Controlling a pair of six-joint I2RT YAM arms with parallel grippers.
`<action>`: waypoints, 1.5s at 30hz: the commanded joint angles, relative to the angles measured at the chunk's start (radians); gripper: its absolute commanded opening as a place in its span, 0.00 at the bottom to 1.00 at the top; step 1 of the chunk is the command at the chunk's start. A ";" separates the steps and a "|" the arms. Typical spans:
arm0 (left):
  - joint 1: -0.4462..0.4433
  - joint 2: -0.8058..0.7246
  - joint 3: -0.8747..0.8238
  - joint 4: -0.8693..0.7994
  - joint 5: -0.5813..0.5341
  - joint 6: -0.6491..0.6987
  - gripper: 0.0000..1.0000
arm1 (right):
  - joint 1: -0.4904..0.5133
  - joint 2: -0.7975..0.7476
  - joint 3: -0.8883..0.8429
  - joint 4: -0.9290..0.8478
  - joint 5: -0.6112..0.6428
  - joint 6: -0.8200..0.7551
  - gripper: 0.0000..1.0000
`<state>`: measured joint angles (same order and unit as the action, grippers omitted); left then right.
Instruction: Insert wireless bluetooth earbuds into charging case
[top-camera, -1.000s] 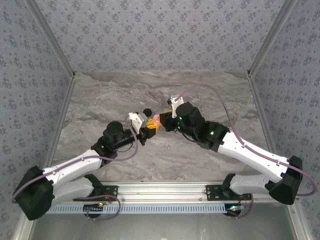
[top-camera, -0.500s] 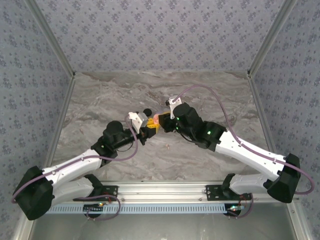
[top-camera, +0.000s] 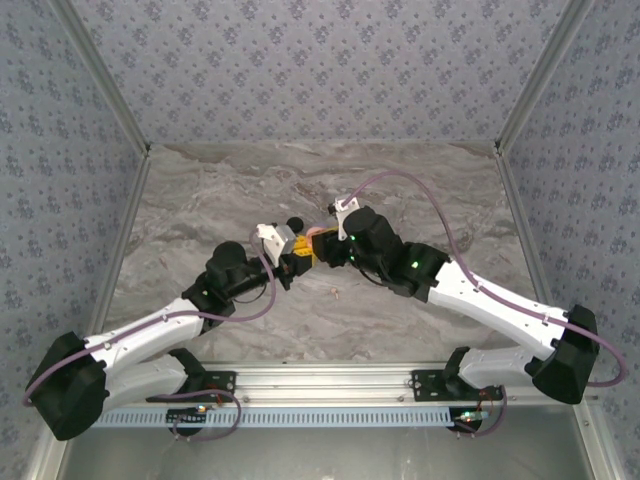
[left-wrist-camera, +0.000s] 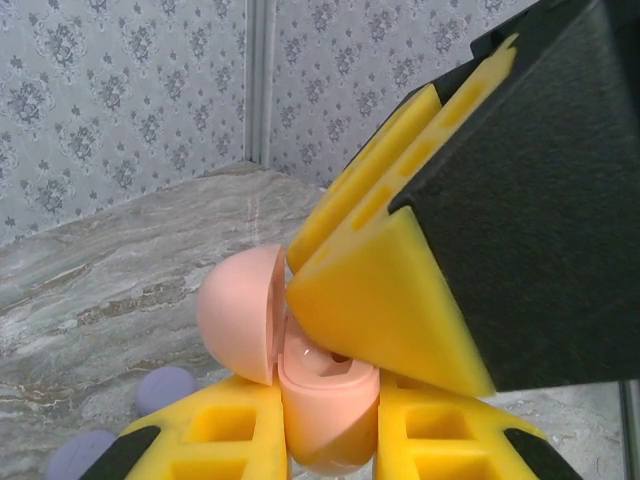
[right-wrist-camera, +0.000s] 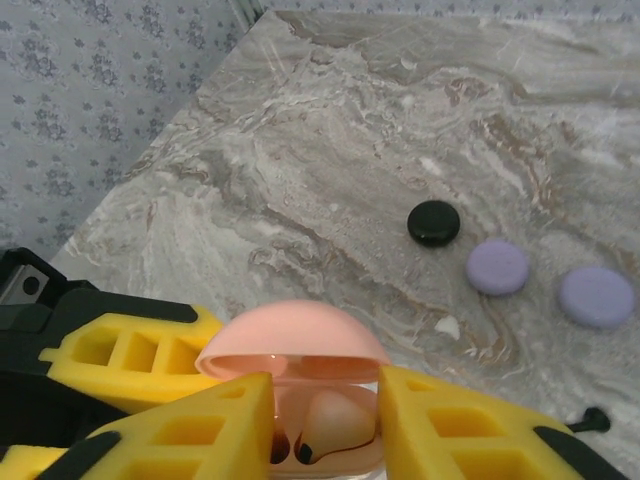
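Yellow foam pads (left-wrist-camera: 230, 440) of the left gripper (left-wrist-camera: 330, 445) are closed on the body of the pink charging case (left-wrist-camera: 325, 400), which is held with its lid (left-wrist-camera: 240, 320) hinged open. The right gripper (right-wrist-camera: 325, 425) is recorded with its yellow fingers (right-wrist-camera: 450, 430) slightly parted, straddling the case mouth. A pinkish-pale earbud (right-wrist-camera: 335, 415) is seated in a well between them, with a gap visible on one side. The grey-veined marble tabletop (right-wrist-camera: 330, 130) carries a black disc (right-wrist-camera: 434, 222) and two lilac discs (right-wrist-camera: 497, 266) close beside it. The walls (top-camera: 300, 70) are papered in a blue-grey floral print.
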<state>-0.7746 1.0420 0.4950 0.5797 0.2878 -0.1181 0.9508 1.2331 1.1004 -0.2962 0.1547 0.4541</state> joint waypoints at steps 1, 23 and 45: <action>-0.005 -0.007 0.033 0.054 -0.003 -0.003 0.00 | -0.014 -0.015 0.034 -0.023 -0.058 0.011 0.42; -0.006 -0.296 -0.068 -0.172 -0.200 0.059 0.00 | -0.215 0.074 -0.084 -0.354 -0.116 0.113 0.49; -0.005 -0.433 -0.088 -0.205 -0.216 0.093 0.00 | -0.067 0.719 0.266 -0.534 -0.118 0.063 0.45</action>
<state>-0.7746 0.6205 0.4091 0.3588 0.0837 -0.0418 0.8761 1.9194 1.3323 -0.7685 0.0120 0.5255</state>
